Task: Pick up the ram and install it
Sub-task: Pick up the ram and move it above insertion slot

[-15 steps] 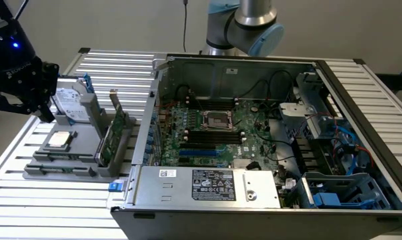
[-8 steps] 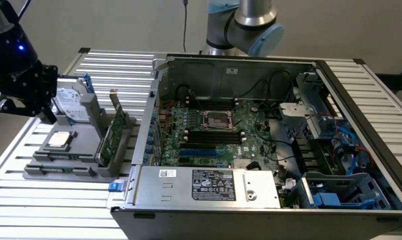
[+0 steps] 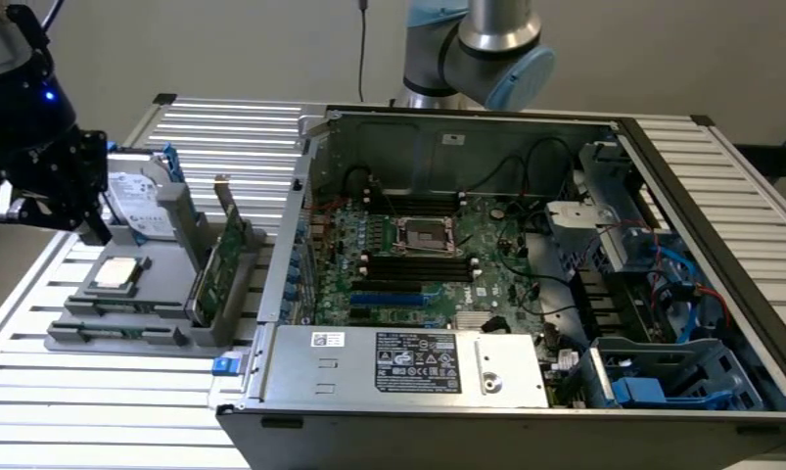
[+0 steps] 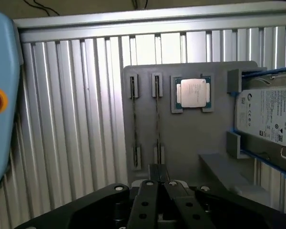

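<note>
exterior view: finds the gripper [image 3: 92, 233] above a grey holder [image 3: 164, 284] at the exterior view's left, beside an open computer case [image 3: 406, 147]. wrist view: shows fingers [image 4: 148, 205] closed together, empty, near the ram [image 4: 157, 119] standing edgewise in holder slots.

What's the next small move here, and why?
Probably descend straight toward the ram nearest the CPU. The gripper hangs above the grey tray, roughly in line with that stick, which sits on edge in its holder, not yet touched.
</note>
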Motion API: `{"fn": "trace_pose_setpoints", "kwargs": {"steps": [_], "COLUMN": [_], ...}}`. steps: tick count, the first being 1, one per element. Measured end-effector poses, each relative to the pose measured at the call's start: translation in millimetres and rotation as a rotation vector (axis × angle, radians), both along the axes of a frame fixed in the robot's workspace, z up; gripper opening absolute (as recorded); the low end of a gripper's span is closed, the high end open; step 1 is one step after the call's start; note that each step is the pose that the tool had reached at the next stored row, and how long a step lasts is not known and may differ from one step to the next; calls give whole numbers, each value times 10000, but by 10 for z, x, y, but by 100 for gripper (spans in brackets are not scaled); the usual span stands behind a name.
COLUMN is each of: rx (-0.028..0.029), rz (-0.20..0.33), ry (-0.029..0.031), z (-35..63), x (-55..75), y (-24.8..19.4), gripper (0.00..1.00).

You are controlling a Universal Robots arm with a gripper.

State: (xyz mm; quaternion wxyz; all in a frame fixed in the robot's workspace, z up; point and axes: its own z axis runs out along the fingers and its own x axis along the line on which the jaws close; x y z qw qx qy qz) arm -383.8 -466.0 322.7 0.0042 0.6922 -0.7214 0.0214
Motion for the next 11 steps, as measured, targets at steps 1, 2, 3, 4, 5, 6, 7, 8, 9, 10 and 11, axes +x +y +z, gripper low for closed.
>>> {"fn": "trace_pose_setpoints", "kwargs": {"steps": [1, 2, 3, 4, 5, 6, 7, 8, 9, 10, 11], "rx": [-4, -6, -8, -9, -7, -7, -5, -5, -7, 2, 10], "rz": [125, 242, 340, 429, 494, 522, 529, 531, 530, 533, 532], "ry": [30, 64, 106, 154, 222, 291, 356, 381, 383, 382, 381], "z": [-3, -6, -8, -10, -12, -13, -15, -14, -13, -14, -15], "x": [0, 0, 0, -1, -3, -5, -5, -6, -6, -5, -6], "y": [0, 0, 0, 0, -1, -1, -1, -2, -5, -13, -26], "gripper": [11, 11, 11, 11, 11, 11, 11, 11, 11, 11, 12]}}
